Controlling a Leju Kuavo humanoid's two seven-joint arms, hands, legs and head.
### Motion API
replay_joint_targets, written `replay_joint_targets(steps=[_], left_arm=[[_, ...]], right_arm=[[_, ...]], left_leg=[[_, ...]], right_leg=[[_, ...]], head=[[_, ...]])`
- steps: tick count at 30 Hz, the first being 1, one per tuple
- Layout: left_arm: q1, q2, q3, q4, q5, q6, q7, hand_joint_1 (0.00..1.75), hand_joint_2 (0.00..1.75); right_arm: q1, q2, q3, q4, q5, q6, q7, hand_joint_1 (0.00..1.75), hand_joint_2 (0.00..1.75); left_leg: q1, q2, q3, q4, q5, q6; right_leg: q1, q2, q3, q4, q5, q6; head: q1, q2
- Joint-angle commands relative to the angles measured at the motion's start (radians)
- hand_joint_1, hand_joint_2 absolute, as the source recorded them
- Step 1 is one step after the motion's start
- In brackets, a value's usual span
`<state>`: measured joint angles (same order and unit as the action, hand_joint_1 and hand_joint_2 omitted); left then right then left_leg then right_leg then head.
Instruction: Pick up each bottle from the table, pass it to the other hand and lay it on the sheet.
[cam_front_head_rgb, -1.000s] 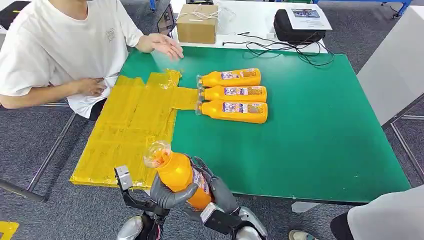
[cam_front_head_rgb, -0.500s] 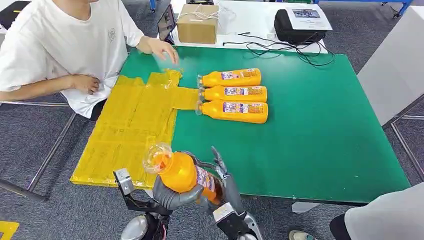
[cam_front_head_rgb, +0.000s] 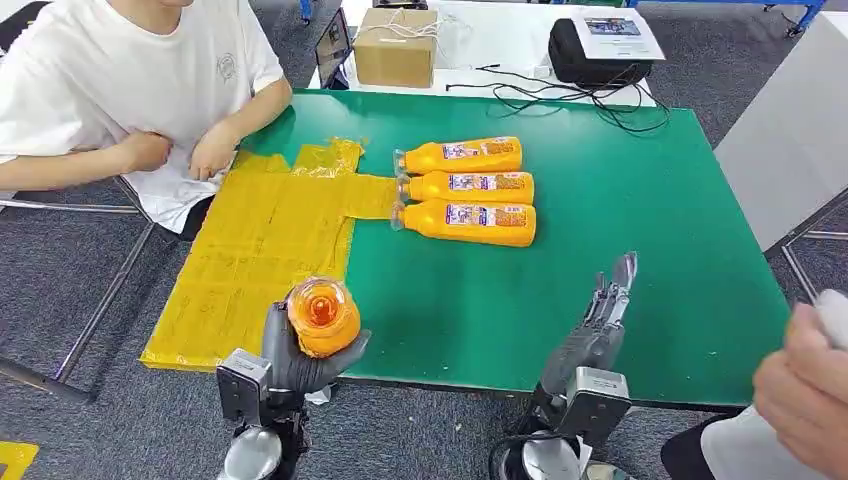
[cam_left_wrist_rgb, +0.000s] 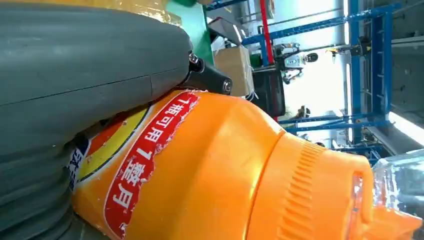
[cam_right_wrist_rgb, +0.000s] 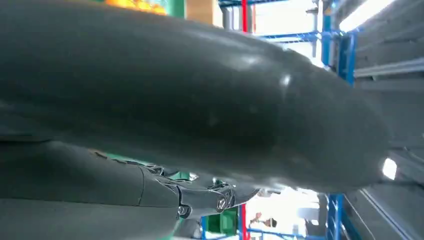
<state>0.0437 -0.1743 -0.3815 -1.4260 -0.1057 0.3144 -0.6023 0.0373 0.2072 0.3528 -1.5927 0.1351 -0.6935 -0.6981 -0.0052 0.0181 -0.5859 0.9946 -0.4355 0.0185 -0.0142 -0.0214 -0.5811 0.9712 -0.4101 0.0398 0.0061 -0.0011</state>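
though body hidden, bottle (cam_front_head_rgb: 323, 316) prob. upright, cap toward cam, in l hand's (cam_front_head_rgb: 300, 358) clasp; r hand (cam_front_head_rgb: 597, 330) splayed, empty.

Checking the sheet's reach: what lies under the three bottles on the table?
Yellow sheet reaches under the nearer two bottles' caps; green table flanks their bodies. Directly beneath is hidden.

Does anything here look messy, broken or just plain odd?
Mostly tidy. The crinkled yellow plastic sheet is rumpled at its far edge, and the three orange plastic bottles lie mainly off it on the green table, the nearer two's caps just overlapping it. Nothing is spilled.
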Motion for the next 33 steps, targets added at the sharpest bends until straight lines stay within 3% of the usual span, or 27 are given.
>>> replay_joint_targets(steps=[1, 3, 9, 13, 20, 29, 33], left_arm=[[-0.119, 0.028, 0.025, 0.198, -0.282, 0.189, 0.083, 1.75, 1.75], [-0.171, 0.032, 0.038, 0.291, -0.406, 0.275, 0.124, 1.75, 1.75], [-0.171, 0.032, 0.038, 0.291, -0.406, 0.275, 0.124, 1.75, 1.75], [-0.293, 0.035, 0.061, 0.484, -0.608, 0.352, 0.210, 1.75, 1.75], [-0.481, 0.044, 0.072, 0.785, -0.730, 0.258, 0.295, 1.75, 1.75], [-0.584, 0.093, 0.068, 0.997, -0.813, 0.196, 0.352, 1.75, 1.75], [-0.597, 0.085, 0.095, 0.998, -0.798, 0.182, 0.343, 1.75, 1.75]], right_arm=[[-0.002, 0.033, -0.071, -0.041, 0.009, -0.005, 0.000, 0.00, 0.00], [-0.010, 0.026, -0.049, -0.023, -0.011, -0.005, 0.000, 0.00, 0.00], [-0.010, 0.026, -0.049, -0.023, -0.011, -0.005, 0.000, 0.00, 0.00], [-0.029, 0.013, 0.002, 0.035, -0.051, 0.013, 0.000, 0.00, 0.00], [-0.036, 0.029, 0.017, 0.082, -0.075, 0.080, 0.000, 0.00, 0.00], [-0.039, 0.039, 0.014, 0.104, -0.078, 0.125, 0.000, 0.00, 0.00], [-0.031, 0.041, 0.003, 0.097, -0.085, 0.119, 0.000, 0.00, 0.00]], left_leg=[[0.002, -0.005, 0.003, 0.000, -0.001, -0.002], [0.002, -0.003, 0.005, -0.001, -0.001, -0.002], [0.001, -0.001, 0.002, -0.001, 0.000, -0.001], [0.002, -0.002, 0.004, -0.001, -0.001, -0.002], [0.001, -0.002, 0.002, -0.001, 0.001, -0.001], [0.002, 0.000, 0.003, -0.001, 0.001, -0.002], [0.004, 0.001, 0.006, 0.000, 0.000, -0.004]], right_leg=[[0.002, -0.001, 0.004, 0.000, -0.002, -0.003], [0.002, 0.000, 0.006, -0.002, -0.001, -0.002], [0.001, 0.001, 0.003, -0.001, 0.000, -0.001], [0.001, 0.001, 0.005, -0.002, -0.001, -0.002], [0.001, 0.000, 0.003, -0.001, 0.001, -0.001], [0.002, 0.003, 0.004, 0.000, 0.000, -0.002], [0.003, 0.006, 0.006, 0.000, 0.000, -0.003]], head=[[0.000, 0.000], [0.000, 0.000], [0.000, 0.000], [0.000, 0.000], [0.000, 0.000], [0.000, 0.000], [0.000, 0.000]])
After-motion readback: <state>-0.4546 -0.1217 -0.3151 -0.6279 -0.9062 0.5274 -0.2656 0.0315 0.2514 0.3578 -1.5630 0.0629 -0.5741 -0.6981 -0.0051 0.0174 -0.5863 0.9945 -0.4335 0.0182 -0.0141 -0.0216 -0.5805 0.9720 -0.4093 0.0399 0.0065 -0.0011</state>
